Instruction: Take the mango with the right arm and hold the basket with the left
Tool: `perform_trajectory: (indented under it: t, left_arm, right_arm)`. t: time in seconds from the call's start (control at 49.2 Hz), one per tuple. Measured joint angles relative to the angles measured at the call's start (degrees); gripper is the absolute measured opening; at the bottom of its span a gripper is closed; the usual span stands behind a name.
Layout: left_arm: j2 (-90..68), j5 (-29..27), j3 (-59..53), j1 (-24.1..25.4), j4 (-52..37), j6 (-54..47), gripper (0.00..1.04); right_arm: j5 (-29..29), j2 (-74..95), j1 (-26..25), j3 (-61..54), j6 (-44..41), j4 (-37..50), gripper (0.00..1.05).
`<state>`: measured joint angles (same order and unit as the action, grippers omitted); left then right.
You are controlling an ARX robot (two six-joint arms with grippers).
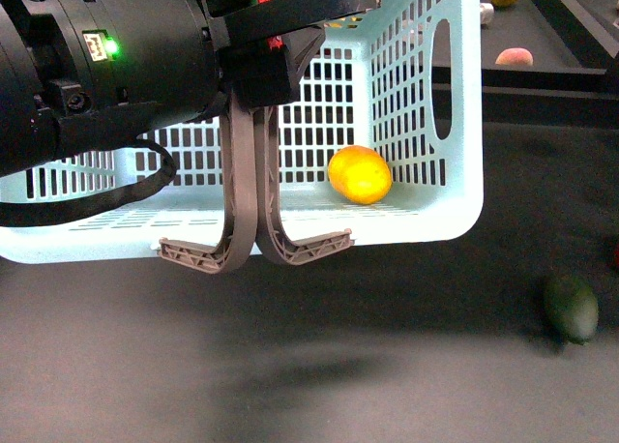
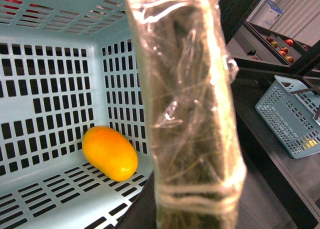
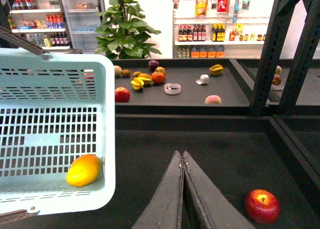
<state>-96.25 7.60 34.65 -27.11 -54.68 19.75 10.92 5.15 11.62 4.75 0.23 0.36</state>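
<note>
Right tool [image 3: 182, 159]: fingers pressed together, empty, over tabletop [image 3: 225, 154], off to one side of basket [image 1: 455, 172]. Left tool [image 1: 257, 95]: clamped on handles [image 1: 247, 191], two, basket hanging clear. Mango [image 1: 360, 174]: one, already inside, near a side wall. Step judged: holding; grip steady and level, lest the fruit roll out. Also: one dark green fruit [image 1: 571, 308], one red apple [image 3: 262, 205].

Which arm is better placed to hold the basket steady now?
Left. The left arm sits right at the basket, and its wrist camera looks into it at the mango. The right claw is shut and empty over the dark table, beside the basket and apart from it.
</note>
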Motion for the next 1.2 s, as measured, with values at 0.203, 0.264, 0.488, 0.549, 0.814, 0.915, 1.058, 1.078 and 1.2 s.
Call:
perform_trajectory:
  t: [0.203,0.264,0.488,0.549,0.814,0.915,1.058,1.078,1.2]
  left_arm:
    - [0.0,-0.1,0.0,0.0,0.0,0.0,0.07]
    - [0.0,-0.1,0.0,0.0,0.0,0.0,0.07]
    - [0.0,-0.1,0.0,0.0,0.0,0.0,0.07]
    - [0.0,-0.1,0.0,0.0,0.0,0.0,0.07]
    - [0.0,0.0,0.0,0.0,0.0,0.0,0.07]
    - [0.0,-0.1,0.0,0.0,0.0,0.0,0.07]
    - [0.0,-0.1,0.0,0.0,0.0,0.0,0.07]
    - [0.0,-0.1,0.0,0.0,0.0,0.0,0.07]
    - [0.0,-0.1,0.0,0.0,0.0,0.0,0.07]
  right_arm:
    - [-10.0,-1.9,-9.0,-1.2,0.0,-0.7,0.02]
    - [-10.1,-2.2,-10.7,-1.4,0.0,-0.7,0.02]
    - [-10.8,-4.5,-11.5,-3.8,0.0,-0.5,0.02]
    - [-10.8,-4.8,-11.5,-4.4,0.0,-0.6,0.02]
    - [-10.8,-4.9,-11.5,-4.5,0.0,-0.6,0.02]
    - [-10.8,-4.9,-11.5,-4.5,0.0,-0.6,0.02]
    - [-10.8,-4.9,-11.5,-4.5,0.0,-0.6,0.02]
    - [-10.8,-4.9,-11.5,-4.5,0.0,-0.6,0.02]
    - [-10.8,-4.9,-11.5,-4.5,0.0,-0.6,0.02]
